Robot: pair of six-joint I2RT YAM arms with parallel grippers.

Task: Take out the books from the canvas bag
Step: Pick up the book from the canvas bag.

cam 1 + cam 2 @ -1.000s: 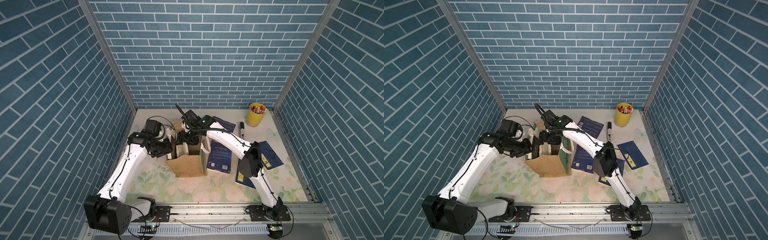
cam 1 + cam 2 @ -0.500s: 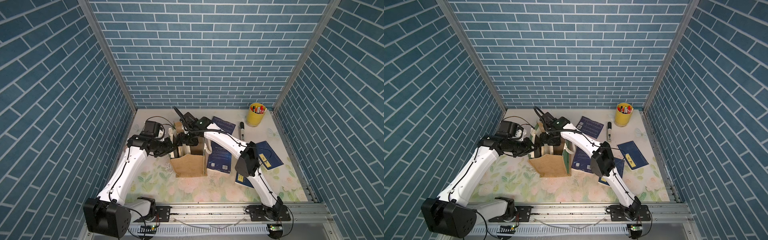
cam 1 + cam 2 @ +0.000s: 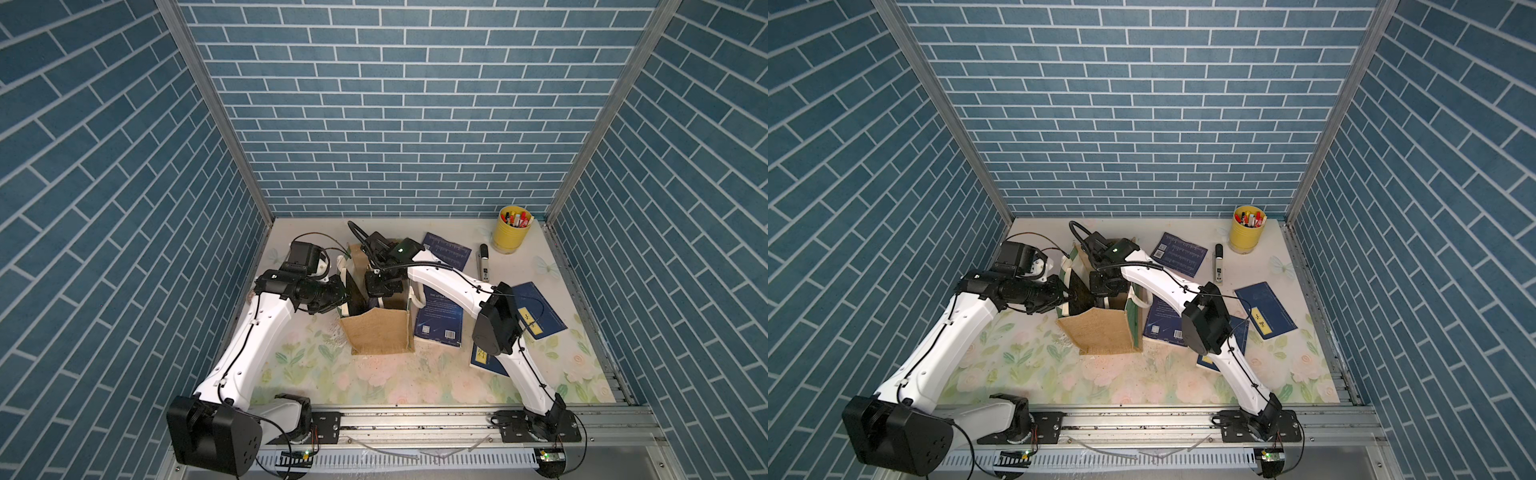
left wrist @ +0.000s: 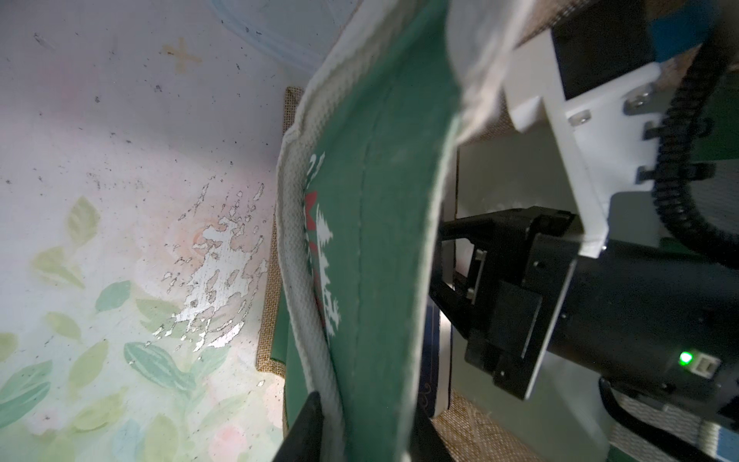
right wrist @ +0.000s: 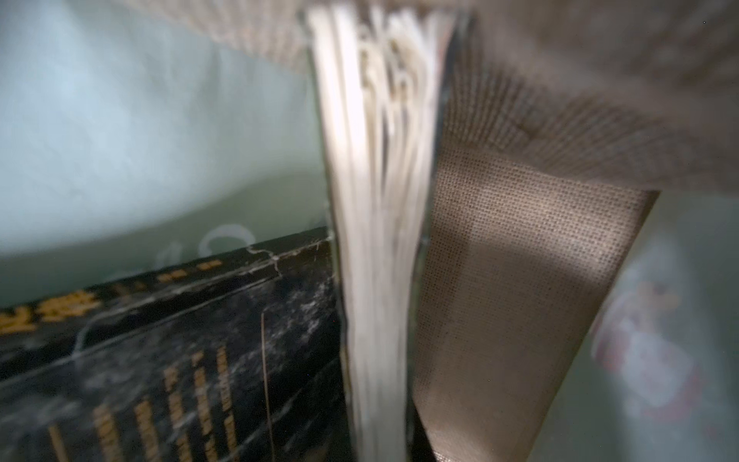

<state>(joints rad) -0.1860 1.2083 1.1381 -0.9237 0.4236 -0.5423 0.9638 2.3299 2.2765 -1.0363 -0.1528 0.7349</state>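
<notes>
Four books [image 3: 440, 320] already out, flat on the floral table [image 3: 374, 386], right of centre in both top views: one just beside the canvas bag [image 3: 380, 332], another up toward the yellow pen cup [image 3: 511, 230] at upper right, two more partly behind the right arm [image 3: 494, 324]. At least two left inside, going by the right wrist view: a black book [image 5: 160, 360] with yellow characters leaning low, and a white-edged book [image 5: 376, 240] on end beside the burlap wall, dead centre of that lens. So, mid-extraction, well past halfway by this count. Bag upright at centre frame, just below the middle, mouth held wide. Left gripper [image 4: 364, 420] at the bag's left rim, jaws narrowed astride the green side panel [image 4: 380, 240] and white rope handle [image 4: 304, 320], pinching them to brace the bag. Right gripper [image 3: 378, 293] down in the mouth, lined up on the white-edged book; impossible to tell here whether clamped on it or merely straddling it, fingertips hidden behind the panel in the left wrist view. Next, as a judgement: calls for a firm pinch on that book's top edge, then a straight lift clear of the rim, left side pinning the bag down against any riding up, then a swing right to bare table.
</notes>
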